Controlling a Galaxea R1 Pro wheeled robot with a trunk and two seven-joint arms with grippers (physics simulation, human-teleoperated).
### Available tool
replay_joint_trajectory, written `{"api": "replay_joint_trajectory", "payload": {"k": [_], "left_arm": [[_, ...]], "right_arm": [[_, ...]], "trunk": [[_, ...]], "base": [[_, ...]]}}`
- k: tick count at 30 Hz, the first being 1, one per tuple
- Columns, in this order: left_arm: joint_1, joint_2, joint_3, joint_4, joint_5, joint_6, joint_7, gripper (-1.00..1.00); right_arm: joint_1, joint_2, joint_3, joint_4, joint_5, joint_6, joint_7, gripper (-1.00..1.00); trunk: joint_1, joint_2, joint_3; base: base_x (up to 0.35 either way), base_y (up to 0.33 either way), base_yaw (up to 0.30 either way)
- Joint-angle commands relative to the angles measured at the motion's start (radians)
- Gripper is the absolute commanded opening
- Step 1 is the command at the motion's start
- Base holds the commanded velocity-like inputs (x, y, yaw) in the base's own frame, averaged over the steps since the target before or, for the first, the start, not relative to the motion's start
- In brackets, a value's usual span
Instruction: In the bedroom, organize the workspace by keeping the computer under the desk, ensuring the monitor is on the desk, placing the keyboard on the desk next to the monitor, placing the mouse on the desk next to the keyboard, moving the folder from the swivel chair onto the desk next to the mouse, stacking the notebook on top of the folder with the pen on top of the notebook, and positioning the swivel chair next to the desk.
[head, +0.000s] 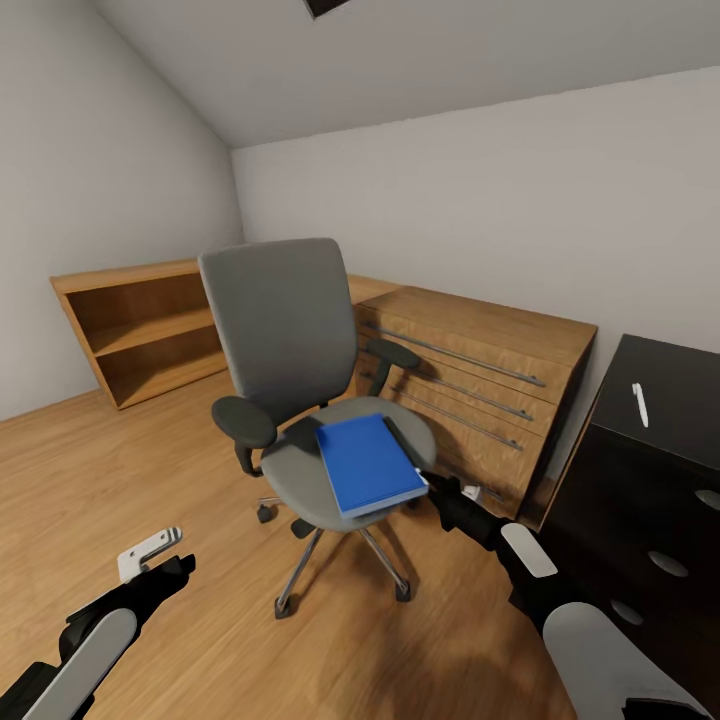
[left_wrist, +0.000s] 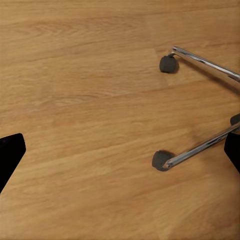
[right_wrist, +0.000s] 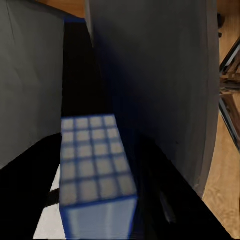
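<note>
Folder (head: 368, 464) — one, flat, bright blue, lying on the seat of the one grey swivel chair (head: 285, 330), corner sticking over the edge. Right gripper (head: 438, 488) at that corner, clamped on it. Left gripper (head: 152, 553) low over the wood floor (head: 120, 470), fingers spread. One white pen (head: 640, 403) on the black desk (head: 680, 395). Wood drawer chest (head: 480, 370) just behind.

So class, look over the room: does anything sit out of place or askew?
Yes. The blue folder lies on the swivel chair seat instead of a desk, skewed, with its front corner jutting past the seat edge by the right gripper. A white pen lies alone on the black desk.
</note>
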Motion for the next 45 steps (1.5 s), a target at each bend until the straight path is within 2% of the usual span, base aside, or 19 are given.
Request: {"api": "replay_joint_trajectory", "payload": {"k": [1, 12, 30, 33, 36, 39, 41, 42, 43, 45], "left_arm": [[-0.001, 0.001, -0.002, -0.001, 0.004, 0.002, 0.007, 1.00], [-0.001, 0.001, -0.002, -0.001, 0.004, 0.003, 0.007, 1.00], [-0.001, -0.001, -0.007, 0.003, 0.005, 0.002, 0.006, 1.00], [0.001, -0.003, -0.020, 0.071, 0.005, -0.003, 0.003, 1.00], [0.012, -0.004, -0.025, 0.095, 0.005, -0.004, 0.003, 1.00], [0.040, -0.004, -0.051, 0.130, 0.005, -0.007, 0.003, 1.00], [0.053, -0.004, -0.106, 0.191, 0.004, -0.029, 0.003, 1.00], [0.054, -0.004, -0.118, 0.209, 0.003, -0.040, 0.002, 1.00], [0.056, -0.005, -0.163, 0.267, 0.001, -0.085, 0.000, 1.00], [0.057, -0.006, -0.200, 0.303, 0.000, -0.120, -0.002, 1.00]], "right_arm": [[-0.001, 0.000, -0.004, 0.001, 0.000, 0.007, -0.001, -1.00], [-0.001, 0.000, -0.005, 0.001, 0.000, 0.008, -0.002, -1.00], [-0.001, -0.003, -0.005, -0.015, 0.002, 0.006, 0.003, -1.00], [-0.001, -0.003, -0.005, -0.048, 0.004, 0.003, 0.004, -1.00], [-0.001, -0.003, -0.005, -0.066, 0.004, 0.001, 0.004, -1.00], [-0.001, -0.003, -0.006, -0.089, 0.005, -0.006, 0.005, -1.00], [0.000, -0.003, -0.006, -0.110, 0.017, -0.016, 0.005, -1.00], [0.001, -0.003, -0.006, -0.113, 0.023, -0.018, 0.005, -1.00], [0.002, -0.003, -0.006, -0.125, 0.043, -0.026, 0.005, -1.00], [0.002, -0.003, -0.006, -0.133, 0.057, -0.030, 0.005, -1.00]], "trunk": [[0.000, 0.000, -0.001], [0.000, 0.000, -0.001], [-0.069, 0.126, 0.055], [-0.081, 0.147, 0.065], [-0.092, 0.168, 0.074], [-0.104, 0.189, 0.084], [-0.111, 0.203, 0.090], [-0.115, 0.210, 0.093], [-0.119, 0.217, 0.096], [-0.127, 0.231, 0.102]], "base": [[0.000, 0.000, 0.000], [0.000, 0.000, 0.000], [0.000, 0.000, 0.000], [0.000, 0.000, 0.000], [0.000, 0.000, 0.000], [0.000, 0.000, 0.000], [0.000, 0.000, 0.000], [0.000, 0.000, 0.000], [0.000, 0.000, 0.000], [0.000, 0.000, 0.000]]}}
